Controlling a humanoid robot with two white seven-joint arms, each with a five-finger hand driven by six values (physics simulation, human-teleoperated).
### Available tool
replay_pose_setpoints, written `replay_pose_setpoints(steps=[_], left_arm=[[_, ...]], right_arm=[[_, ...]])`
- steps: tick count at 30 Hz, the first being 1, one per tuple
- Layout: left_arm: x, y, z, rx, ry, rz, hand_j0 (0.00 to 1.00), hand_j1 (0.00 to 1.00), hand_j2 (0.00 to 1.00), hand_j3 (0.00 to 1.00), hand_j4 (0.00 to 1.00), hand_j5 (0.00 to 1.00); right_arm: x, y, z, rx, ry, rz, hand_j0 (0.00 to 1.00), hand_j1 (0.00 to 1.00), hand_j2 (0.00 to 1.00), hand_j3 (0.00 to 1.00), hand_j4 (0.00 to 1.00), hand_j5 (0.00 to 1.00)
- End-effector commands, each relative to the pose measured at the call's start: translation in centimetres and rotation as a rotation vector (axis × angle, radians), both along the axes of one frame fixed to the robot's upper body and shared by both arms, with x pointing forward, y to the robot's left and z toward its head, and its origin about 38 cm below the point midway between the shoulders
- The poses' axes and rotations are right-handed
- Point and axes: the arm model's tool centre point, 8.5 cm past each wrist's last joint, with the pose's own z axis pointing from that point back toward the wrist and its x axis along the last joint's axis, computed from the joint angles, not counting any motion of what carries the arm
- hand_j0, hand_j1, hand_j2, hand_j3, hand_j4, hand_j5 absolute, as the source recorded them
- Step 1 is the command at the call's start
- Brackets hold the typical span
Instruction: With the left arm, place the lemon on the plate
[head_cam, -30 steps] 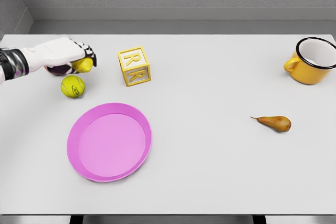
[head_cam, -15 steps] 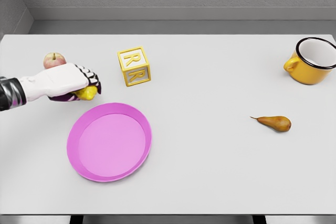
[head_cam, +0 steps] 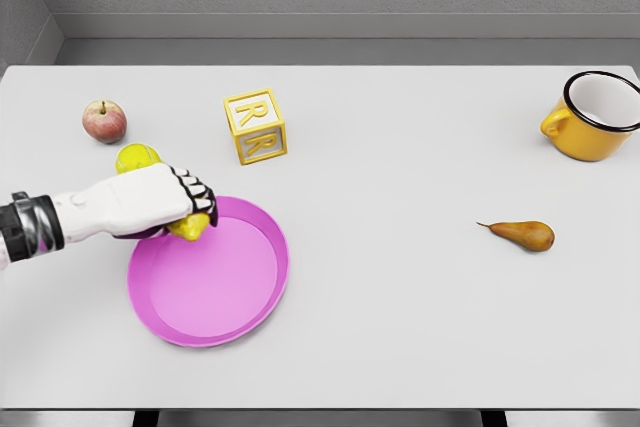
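Moved: left hand (head_cam: 150,202) now over plate (head_cam: 240,297) rim | fingers (head_cam: 200,197) clamped on lemon (head_cam: 190,226) | 1 lemon, 1 plate

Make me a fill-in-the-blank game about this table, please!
1. The left hand is holding a yellow ____.
2. The plate is colored ____.
3. The letter on the block is ____.
4. The fruit lying alone near the mug is a ____.

Missing words: lemon, pink, R, pear
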Motion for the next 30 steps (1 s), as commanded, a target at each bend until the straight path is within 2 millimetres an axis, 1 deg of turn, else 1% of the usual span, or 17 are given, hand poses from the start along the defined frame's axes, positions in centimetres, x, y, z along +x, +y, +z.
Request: replay_pose_setpoints(steps=[1,3,5,6,7,8,9,10,11,20,22,23,25,26,27,28,30], left_arm=[[-0.1,-0.4,0.1,-0.009,-0.003,-0.009,0.47,0.47,0.47,0.47,0.47,0.47],[-0.2,-0.4,0.1,-0.012,-0.001,-0.009,0.50,0.50,0.50,0.50,0.50,0.50],[-0.2,-0.4,0.1,-0.014,0.000,-0.009,0.57,0.57,0.57,0.57,0.57,0.57],[-0.2,-0.4,0.1,-0.015,0.001,-0.010,0.67,0.67,0.67,0.67,0.67,0.67],[-0.2,-0.4,0.2,-0.015,0.000,-0.010,0.79,0.79,0.79,0.79,0.79,0.79],[-0.1,-0.4,0.3,-0.015,-0.004,-0.010,0.82,0.82,0.82,0.82,0.82,0.82],[-0.1,-0.4,0.3,-0.015,-0.005,-0.010,0.90,0.90,0.90,0.90,0.90,0.90],[-0.1,-0.4,0.3,-0.015,-0.004,-0.010,0.91,0.91,0.91,0.91,0.91,0.91],[-0.1,-0.4,0.3,-0.015,-0.005,-0.010,0.96,0.96,0.96,0.96,0.96,0.96],[0.1,-0.2,0.7,-0.014,-0.016,-0.007,0.96,0.96,0.96,0.96,0.96,0.96],[0.1,0.0,1.3,-0.038,-0.012,-0.008,0.96,0.96,0.96,0.96,0.96,0.96],[0.1,0.8,2.0,-0.046,-0.006,-0.007,1.00,1.00,1.00,1.00,1.00,1.00],[0.2,2.8,4.0,-0.038,0.002,0.001,1.00,1.00,1.00,1.00,1.00,1.00],[0.7,3.7,5.3,-0.022,-0.015,0.011,1.00,1.00,1.00,1.00,1.00,1.00],[1.1,4.5,6.1,-0.015,-0.020,0.026,1.00,1.00,1.00,1.00,1.00,1.00],[1.6,5.2,6.3,-0.012,-0.022,0.048,1.00,1.00,1.00,1.00,1.00,1.00],[1.7,4.8,6.1,-0.022,-0.019,0.042,1.00,1.00,1.00,1.00,1.00,1.00]], right_arm=[[0.0,0.0,0.0,0.000,0.000,-0.001,1.00,1.00,1.00,1.00,1.00,1.00],[0.0,0.0,0.0,0.000,0.000,0.001,1.00,1.00,1.00,1.00,1.00,1.00],[0.0,0.0,0.0,0.000,0.000,-0.001,1.00,1.00,1.00,1.00,1.00,1.00],[0.0,0.0,0.0,0.000,0.000,-0.001,1.00,1.00,1.00,1.00,1.00,1.00],[0.0,0.0,0.0,0.000,0.000,-0.001,1.00,1.00,1.00,1.00,1.00,1.00],[0.0,0.0,0.0,0.000,0.000,-0.001,1.00,1.00,1.00,1.00,1.00,1.00],[0.0,0.0,0.0,0.000,0.000,-0.001,1.00,1.00,1.00,1.00,1.00,1.00],[0.0,0.0,0.0,0.000,0.000,-0.001,1.00,1.00,1.00,1.00,1.00,1.00],[0.0,0.0,0.0,0.000,0.000,-0.001,1.00,1.00,1.00,1.00,1.00,1.00],[0.0,0.0,0.0,0.000,0.000,0.001,1.00,1.00,1.00,1.00,1.00,1.00],[0.0,0.0,0.0,0.000,0.000,-0.001,1.00,1.00,1.00,1.00,1.00,1.00],[0.0,0.0,0.0,0.000,0.000,-0.001,1.00,1.00,1.00,1.00,1.00,1.00],[0.0,0.0,0.0,0.000,0.000,-0.001,1.00,1.00,1.00,1.00,1.00,1.00],[0.0,0.0,0.0,0.000,0.000,-0.001,1.00,1.00,1.00,1.00,1.00,1.00],[0.0,0.0,0.0,0.000,0.000,-0.001,1.00,1.00,1.00,1.00,1.00,1.00],[0.0,0.0,0.0,0.000,0.000,-0.001,1.00,1.00,1.00,1.00,1.00,1.00],[0.0,0.0,0.0,0.000,0.000,-0.001,1.00,1.00,1.00,1.00,1.00,1.00]])
